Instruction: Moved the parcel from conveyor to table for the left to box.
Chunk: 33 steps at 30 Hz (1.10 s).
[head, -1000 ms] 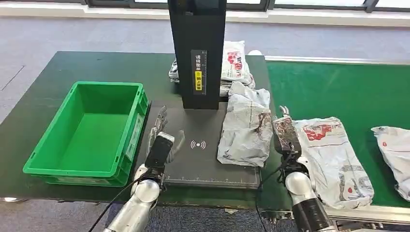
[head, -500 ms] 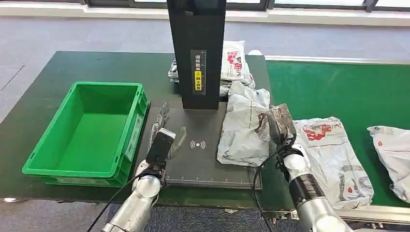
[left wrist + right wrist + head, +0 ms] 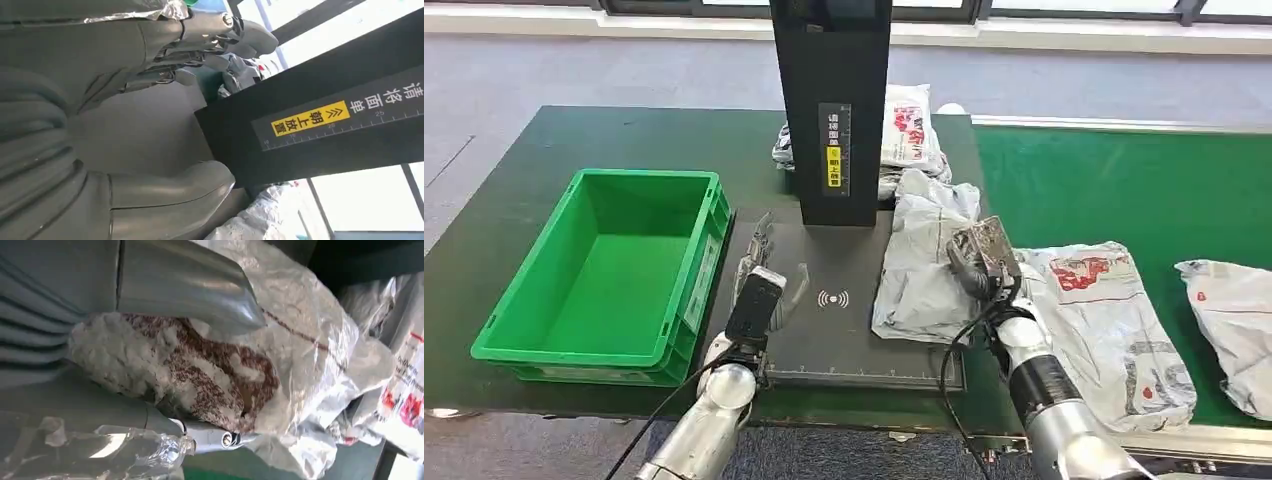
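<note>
A crumpled grey parcel [image 3: 921, 285] with dark red print lies on the right side of the black weighing plate [image 3: 844, 345] on the table. My right hand [image 3: 982, 258] is at the parcel's right edge, open around a bunched part of it. In the right wrist view the thumb [image 3: 190, 285] lies on one side of the parcel [image 3: 215, 370] and the fingers on the other. My left hand [image 3: 759, 285] hovers open over the plate's left edge, beside the green box [image 3: 649, 178], which is empty. The left wrist view shows the left hand's fingers [image 3: 190, 45] spread apart.
A tall black post [image 3: 832, 100] stands at the back of the plate, with several parcels [image 3: 914, 125] stacked behind it. The green conveyor [image 3: 1114, 180] on the right carries one parcel [image 3: 1114, 330] near my right arm and another [image 3: 1234, 320] at the far right edge.
My right hand has moved left from the conveyor's edge onto the parcel's right edge. The far-right parcel has drifted left. My left hand has barely moved.
</note>
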Available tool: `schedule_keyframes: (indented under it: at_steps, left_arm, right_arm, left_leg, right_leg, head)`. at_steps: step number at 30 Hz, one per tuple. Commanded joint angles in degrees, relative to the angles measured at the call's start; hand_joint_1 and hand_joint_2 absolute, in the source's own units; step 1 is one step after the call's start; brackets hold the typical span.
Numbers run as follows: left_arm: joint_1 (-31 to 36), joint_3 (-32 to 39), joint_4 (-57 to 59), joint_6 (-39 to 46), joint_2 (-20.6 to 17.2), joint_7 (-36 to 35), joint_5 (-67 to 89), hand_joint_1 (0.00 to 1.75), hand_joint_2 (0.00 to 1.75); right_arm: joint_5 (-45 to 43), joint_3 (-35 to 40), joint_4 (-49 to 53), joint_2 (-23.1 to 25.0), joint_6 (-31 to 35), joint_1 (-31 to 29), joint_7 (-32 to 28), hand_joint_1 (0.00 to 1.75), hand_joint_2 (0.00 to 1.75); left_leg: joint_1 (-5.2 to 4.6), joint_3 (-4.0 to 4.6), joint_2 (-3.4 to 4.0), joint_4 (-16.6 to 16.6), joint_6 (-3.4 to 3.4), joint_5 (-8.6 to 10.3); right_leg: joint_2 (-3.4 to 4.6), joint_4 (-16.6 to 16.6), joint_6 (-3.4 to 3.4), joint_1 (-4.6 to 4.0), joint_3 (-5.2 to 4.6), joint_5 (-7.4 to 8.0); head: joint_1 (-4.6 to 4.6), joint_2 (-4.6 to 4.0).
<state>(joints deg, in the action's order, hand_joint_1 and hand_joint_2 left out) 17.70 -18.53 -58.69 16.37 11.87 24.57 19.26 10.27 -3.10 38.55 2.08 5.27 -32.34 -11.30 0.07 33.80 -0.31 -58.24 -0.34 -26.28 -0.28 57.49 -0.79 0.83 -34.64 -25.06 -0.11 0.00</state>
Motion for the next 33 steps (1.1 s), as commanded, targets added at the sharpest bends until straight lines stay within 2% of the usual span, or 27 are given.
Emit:
schedule_keyframes:
  at_steps: [1,4,7,11,17,26,27,30,33]
  left_arm:
    - [-1.7,0.9,-1.8,0.5,-1.0,-0.6,0.1,0.0,1.75]
    - [-1.8,0.8,-2.0,0.5,-1.1,-0.7,0.1,0.0,1.75]
    - [-1.7,0.4,-2.2,0.4,-1.1,-0.9,0.1,0.0,1.75]
    - [-1.6,0.3,-2.1,0.3,-0.7,-0.9,0.4,0.0,1.75]
    - [-1.5,0.9,-1.7,-0.1,-0.6,-0.4,0.4,0.0,1.75]
    - [-0.2,1.2,-0.3,-0.9,-0.4,0.2,0.5,0.0,1.75]
    - [-0.2,1.3,-0.2,-0.8,-0.4,0.2,0.5,0.0,1.75]
    - [-0.5,1.5,-0.6,-0.5,-0.6,0.1,0.4,0.0,1.75]
    - [-1.6,2.2,-2.2,0.3,-0.9,-0.6,0.6,0.0,1.75]
  right_arm:
    - [-1.5,3.5,-6.2,5.4,-2.8,-2.5,0.0,0.0,1.75]
    - [-1.9,3.9,-6.3,5.5,-2.9,-2.6,0.1,0.0,1.75]
    - [-2.7,8.2,-6.1,6.5,-9.1,-2.6,-0.5,0.0,1.75]
    - [-8.6,11.7,-2.1,8.2,-19.0,-1.6,-3.2,0.0,1.75]
    - [-12.9,17.7,4.3,7.1,-21.9,-1.1,-1.6,0.0,1.75]
    - [-15.4,24.9,6.9,6.7,-26.5,-0.2,-1.4,0.0,1.75]
    - [-15.0,25.7,7.2,6.6,-26.7,-0.3,-1.3,0.0,0.0]
    - [-14.2,26.5,8.1,6.1,-24.9,-0.3,-1.0,0.0,0.0]
    - [-7.4,27.6,11.6,4.0,-17.5,0.5,2.4,0.0,0.0]
  left_leg:
    - [0.02,-0.11,0.26,0.1,-0.03,-0.05]
    - [0.04,-0.09,0.2,0.0,-0.03,-0.04]
    - [0.04,-0.19,0.29,0.1,-0.04,-0.03]
    - [0.03,-0.07,0.31,0.1,-0.04,-0.04]
    - [0.02,-0.09,0.18,0.0,-0.08,0.01]
    - [0.03,-0.1,0.16,0.1,-0.08,0.02]
    - [0.06,-0.17,0.18,0.1,-0.09,0.03]
    - [0.04,-0.1,0.11,0.1,-0.08,0.03]
    - [0.06,-0.18,0.13,0.1,-0.08,0.04]
  right_leg:
    - [0.25,0.0,0.05,-0.03,0.02,0.03]
    - [0.2,0.0,0.04,-0.04,0.03,0.01]
    - [0.29,-0.1,0.07,-0.05,0.09,0.05]
    - [0.3,0.0,0.06,-0.03,-0.03,0.04]
    - [0.22,0.0,0.07,-0.03,-0.03,0.01]
    - [0.19,0.0,0.06,-0.02,0.01,0.02]
    - [0.21,-0.1,0.09,-0.05,0.08,0.03]
    - [0.15,0.0,0.06,-0.03,0.02,0.01]
    - [0.16,-0.1,0.09,-0.06,0.1,0.03]
  head:
    - [0.0,0.0]
    - [0.0,0.0]
    - [0.0,0.0]
    - [0.02,0.0]
    - [0.0,0.0]
    - [0.0,0.0]
    - [0.0,0.0]
    - [0.0,0.0]
    - [0.0,0.0]
